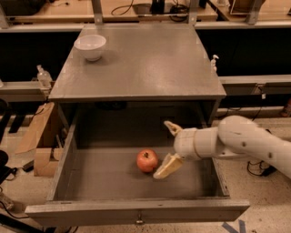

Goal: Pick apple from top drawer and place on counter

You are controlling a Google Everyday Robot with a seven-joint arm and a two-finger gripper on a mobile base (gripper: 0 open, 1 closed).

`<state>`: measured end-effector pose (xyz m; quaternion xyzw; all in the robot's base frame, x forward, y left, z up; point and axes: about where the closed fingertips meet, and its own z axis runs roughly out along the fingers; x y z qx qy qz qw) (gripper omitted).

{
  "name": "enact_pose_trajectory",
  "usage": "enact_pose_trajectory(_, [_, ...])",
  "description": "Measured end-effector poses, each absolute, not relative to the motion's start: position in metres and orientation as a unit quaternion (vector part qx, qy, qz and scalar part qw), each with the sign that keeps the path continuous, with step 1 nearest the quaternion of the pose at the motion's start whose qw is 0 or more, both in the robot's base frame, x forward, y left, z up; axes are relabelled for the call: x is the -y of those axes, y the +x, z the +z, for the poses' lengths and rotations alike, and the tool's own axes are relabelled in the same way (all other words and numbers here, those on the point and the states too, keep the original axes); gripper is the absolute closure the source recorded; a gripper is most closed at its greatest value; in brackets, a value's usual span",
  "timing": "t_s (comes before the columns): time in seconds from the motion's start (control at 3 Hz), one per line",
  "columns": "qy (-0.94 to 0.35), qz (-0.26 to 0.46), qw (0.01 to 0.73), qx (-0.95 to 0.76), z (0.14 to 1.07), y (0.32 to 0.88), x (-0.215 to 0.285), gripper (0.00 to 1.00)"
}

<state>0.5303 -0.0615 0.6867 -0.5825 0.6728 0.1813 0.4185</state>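
The apple (147, 160), small and red-orange, lies on the floor of the open top drawer (113, 175), near its middle. My gripper (167, 148) reaches into the drawer from the right, just right of the apple. Its two tan fingers are spread wide; the near finger (167, 166) lies right beside the apple, the far finger (172, 128) is apart from it. The gripper holds nothing. The grey counter (145, 59) is the cabinet top above the drawer.
A white bowl (90, 47) stands at the counter's back left corner. The drawer's front panel (136, 213) with a small pull juts toward the camera. Cardboard boxes (41, 141) sit on the floor at left. Wooden benches (136, 11) run behind.
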Motion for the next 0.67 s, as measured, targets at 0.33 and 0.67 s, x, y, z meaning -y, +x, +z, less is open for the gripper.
enact_pose_trajectory(0.33, [-0.588, 0.218, 0.404, -0.666, 0.653, 0.531, 0.036, 0.00])
enact_pose_trajectory(0.67, [-0.600, 0.241, 0.387, -0.658, 0.628, 0.529, 0.013, 0.00])
